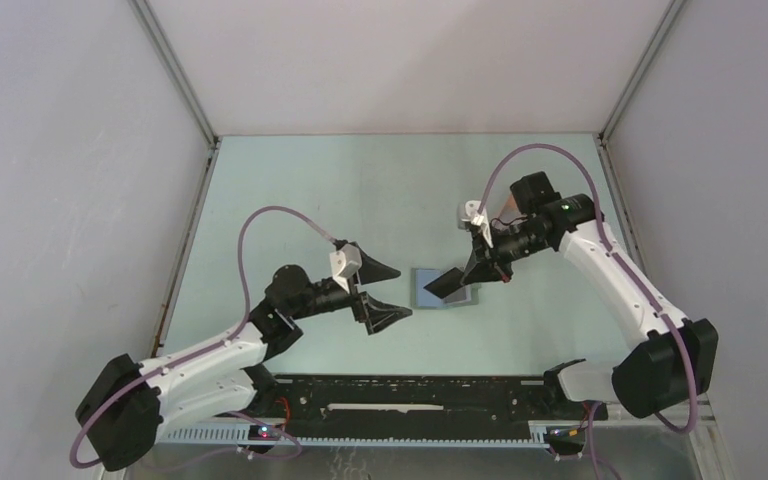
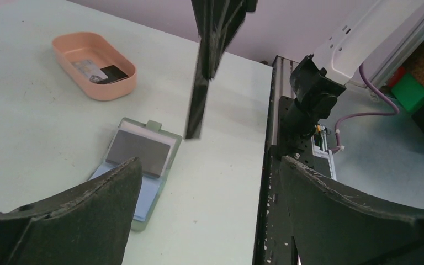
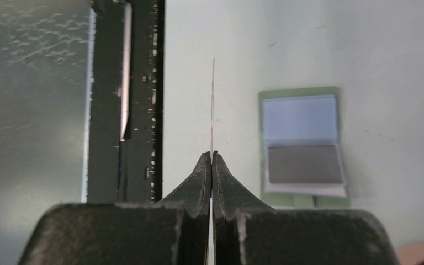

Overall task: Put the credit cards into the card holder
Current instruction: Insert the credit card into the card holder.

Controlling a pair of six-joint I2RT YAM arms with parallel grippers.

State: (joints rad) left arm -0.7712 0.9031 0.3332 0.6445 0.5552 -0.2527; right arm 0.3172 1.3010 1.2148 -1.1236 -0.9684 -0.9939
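Grips a dark card [image 3: 213, 105] edge-on in the right tool [image 3: 212, 155], jaws shut on one end of it. Holds it upright over the surface [image 1: 310, 190], just beside the long edge of the holder [image 3: 302, 146] and apart from it. Shows the holder flat and open, a grey pocket facing up. Spreads the left tool [image 2: 210, 163] wide and empty, with the holder near its left finger. Shows two more cards [image 2: 100, 70], one silvery and one black, inside the pink tray [image 2: 107, 91] beyond the holder.

Left end effector [image 1: 404, 292] agape — right end effector [image 3: 211, 157] closed
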